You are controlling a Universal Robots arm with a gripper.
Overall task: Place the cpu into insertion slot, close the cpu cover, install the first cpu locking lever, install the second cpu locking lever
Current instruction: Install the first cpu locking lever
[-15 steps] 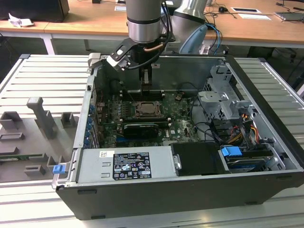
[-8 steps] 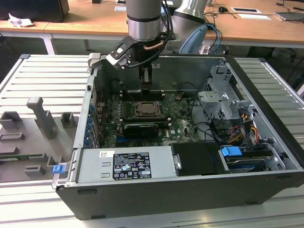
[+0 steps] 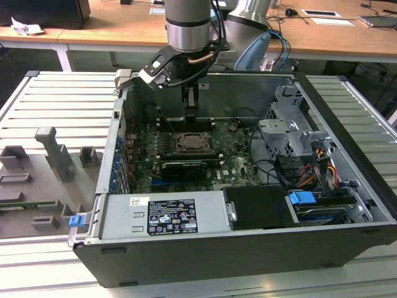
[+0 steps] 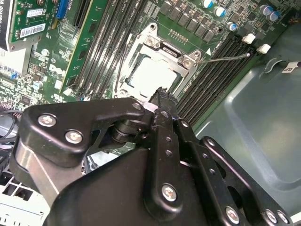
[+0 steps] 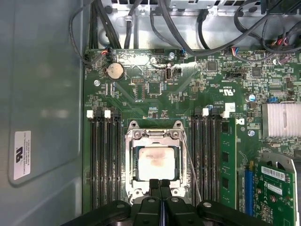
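So, quick status from my end: the cpu (image 5: 155, 162) is sitting in its socket on the motherboard (image 5: 155, 94), pale top up. The cpu cover (image 5: 155, 137) lies flat around it, with the chip showing through the window. The gripper (image 5: 160, 182) hangs just over the socket's edge, fingers (image 5: 154, 188) pinched together with nothing between them. A thin lever rod (image 5: 190, 165) runs along one side of the socket; can't tell if it's latched. In the exterior view I see the arm (image 3: 189, 25) reaching down into the open computer case (image 3: 186, 257) on the table (image 3: 62, 112).
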